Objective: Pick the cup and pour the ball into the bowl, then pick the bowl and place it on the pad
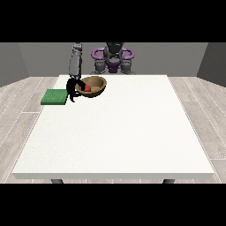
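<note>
One hand (72, 89) is all you have to work with, the black one at the view's left, hanging from a grey forearm (76, 62) that comes down from above the table's far left part. It sits against the left side of the bowl (98, 86). Its fingers curl over and around the bowl's near-left rim, so you can read it as closed on the bowl, though the hand is small and you cannot tell just how each finger lies. A dark finger reaches along the rim towards the bowl's middle, and others point down towards the table (119, 132) just left of the bowl.

Your bowl is brown, wide and shallow, and it looks tilted, its left rim lower and nearer the hand, its right rim higher. You cannot tell whether its base touches the table or is lifted off it. Inside it you see the ball (87, 88), red, lying in the left part of the bowl, right beside the fingers.

Your pad (54, 97) is the flat green square at the table's left edge, left of the hand and just beside it. Nothing lies on the pad. The bowl is right of the pad, with the hand between the two, and it does not rest on the pad.

Behind the bowl, at the far edge, you see the robot's torso (113, 57) with purple rings.
</note>
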